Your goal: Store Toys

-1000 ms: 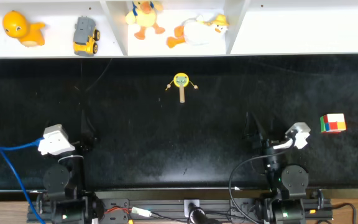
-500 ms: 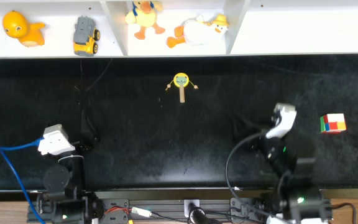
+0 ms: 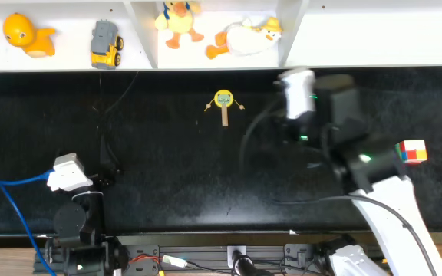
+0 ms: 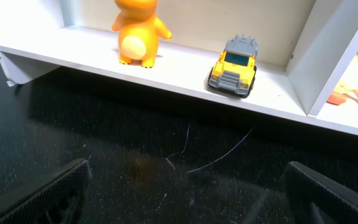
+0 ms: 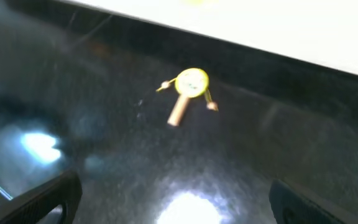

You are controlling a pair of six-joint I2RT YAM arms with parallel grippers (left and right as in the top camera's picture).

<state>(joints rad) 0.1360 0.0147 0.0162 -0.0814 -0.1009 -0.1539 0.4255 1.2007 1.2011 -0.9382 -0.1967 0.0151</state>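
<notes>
- Right gripper (image 5: 174, 182): jaws wide, empty, near the mat's (image 3: 167, 169) 1 o'clock.
- Left gripper (image 4: 188, 167): jaws wide, empty, at 8 o'clock.
- Rattle (image 3: 223, 102): on the mat at 12 o'clock, near the shelf (image 3: 206, 65).
- Cube (image 3: 410, 152): at 3 o'clock.

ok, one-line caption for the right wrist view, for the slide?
Open right gripper over the black tabletop, facing the yellow rattle drum lying before the white shelf.

Right hand (image 5: 176, 208) outstretched, left hand (image 4: 188, 202) tucked, fingers apart.
</notes>
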